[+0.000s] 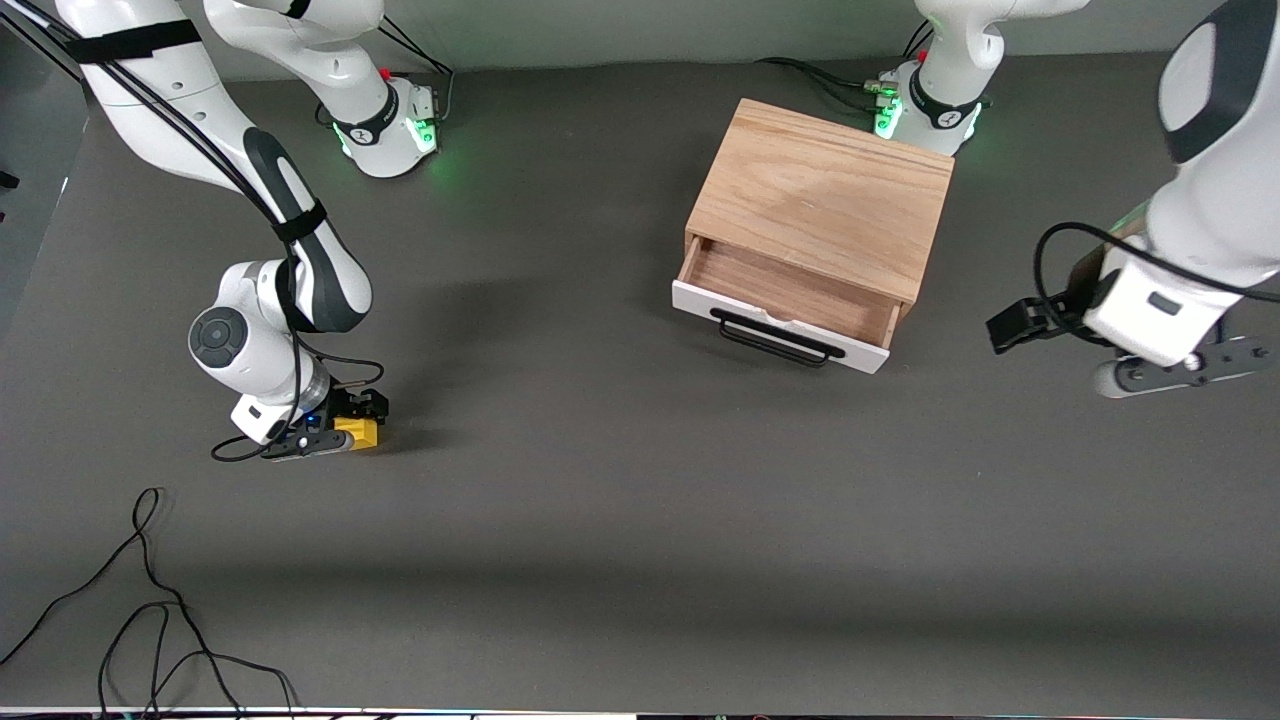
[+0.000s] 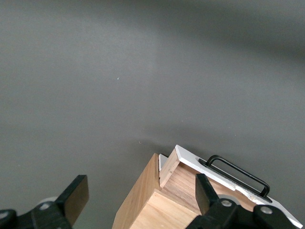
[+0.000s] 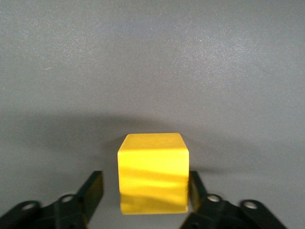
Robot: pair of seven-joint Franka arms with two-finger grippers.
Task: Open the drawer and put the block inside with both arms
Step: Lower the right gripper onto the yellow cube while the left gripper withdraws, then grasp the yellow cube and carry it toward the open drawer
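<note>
Block — small yellow cube, plain glossy faces, sitting flat on the grey table toward the right arm's end, well apart from the cabinet and nearer the front camera than it. Right end effector is down at the block, its fingers either side of the cube; one finger is close against a face, the other shows a gap, so open around it, not clamped. Right arm folds down steeply from its base, wrist bent low over the table.

Drawer pulled partly out of the light-wood cabinet — white front, black bar handle, bare wood floor showing inside. Cabinet sits toward the left arm's end, just in front of the left arm's base.

Left end effector hangs in the air over the table beside the cabinet's end, fingers spread wide, gripping nothing; the left wrist view looks down at the drawer corner and handle. Loose black cable lies on the table near the front camera.
</note>
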